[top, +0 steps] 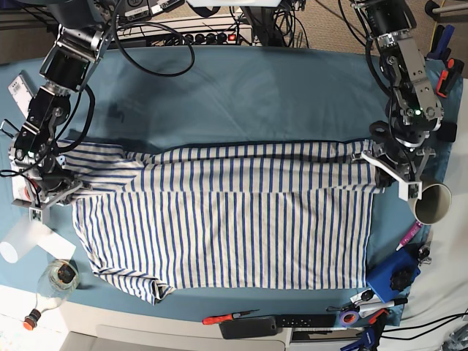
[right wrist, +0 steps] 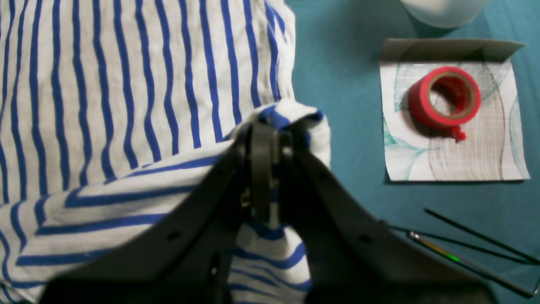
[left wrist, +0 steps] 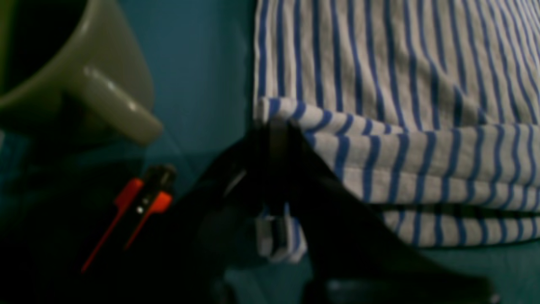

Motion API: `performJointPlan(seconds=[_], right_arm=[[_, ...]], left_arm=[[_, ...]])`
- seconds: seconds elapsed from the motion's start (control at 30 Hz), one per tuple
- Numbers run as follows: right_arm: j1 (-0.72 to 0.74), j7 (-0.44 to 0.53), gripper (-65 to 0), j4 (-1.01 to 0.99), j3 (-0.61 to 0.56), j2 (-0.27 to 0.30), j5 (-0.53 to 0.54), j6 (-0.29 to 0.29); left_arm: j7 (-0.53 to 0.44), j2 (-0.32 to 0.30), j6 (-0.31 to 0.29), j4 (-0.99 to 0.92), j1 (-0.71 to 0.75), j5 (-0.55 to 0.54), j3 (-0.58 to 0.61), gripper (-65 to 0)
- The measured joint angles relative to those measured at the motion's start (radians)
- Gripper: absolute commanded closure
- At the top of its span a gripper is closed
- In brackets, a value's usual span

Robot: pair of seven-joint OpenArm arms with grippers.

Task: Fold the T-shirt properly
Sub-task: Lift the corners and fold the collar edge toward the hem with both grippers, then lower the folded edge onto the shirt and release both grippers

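The T-shirt (top: pixel 227 219) is spread flat across the desk (top: pixel 241 95) with its far edge pinched at both ends, left gripper (left wrist: pixel 276 126) and right gripper (right wrist: pixel 263 131) jaws clenched on fabric, probably so the edge gets folded over evenly.

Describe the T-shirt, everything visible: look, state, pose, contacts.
The T-shirt is soft, cotton-looking white fabric with thin blue stripes, lying spread sideways across the teal tablecloth. Its far long edge is doubled over into a fold band running side to side. The left tool is shut on the fold's corner at one end, the right tool shut on bunched cloth at the other. A short sleeve spreads near the right tool; the near corner on that side is crumpled. The body is lightly wrinkled.
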Motion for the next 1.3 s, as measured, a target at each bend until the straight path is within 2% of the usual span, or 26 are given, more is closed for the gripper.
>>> performJointPlan(seconds=[0.37, 0.7, 0.87, 1.17, 1.3], right_arm=[[0.077, 0.021, 0.0, -0.126, 0.001, 0.001, -0.007, 0.0], [0.077, 0.038, 0.0, -0.158, 0.001, 0.002, -0.019, 0.0], [0.077, 0.045, 0.0, -0.158, 0.001, 0.002, -0.019, 0.0], [0.077, 0.075, 0.0, -0.158, 0.001, 0.002, -0.019, 0.0], [0.095, 0.072, 0.0, -0.159, 0.001, 0.002, -0.03, -0.003]], left_arm=[[0.004, 0.0, -0.029, -0.204, -0.124, 0.006, 0.0, 0.0], [-0.005, 0.0, -0.029, -0.208, -0.157, 0.004, 0.0, 0.0], [-0.09, 0.0, -0.029, -0.208, -0.157, 0.002, 0.0, 0.0], [-0.089, 0.0, -0.029, -0.208, -0.157, 0.004, 0.0, 0.0], [-0.089, 0.0, -0.03, -0.208, -0.156, 0.042, 0.0, 0.0]])
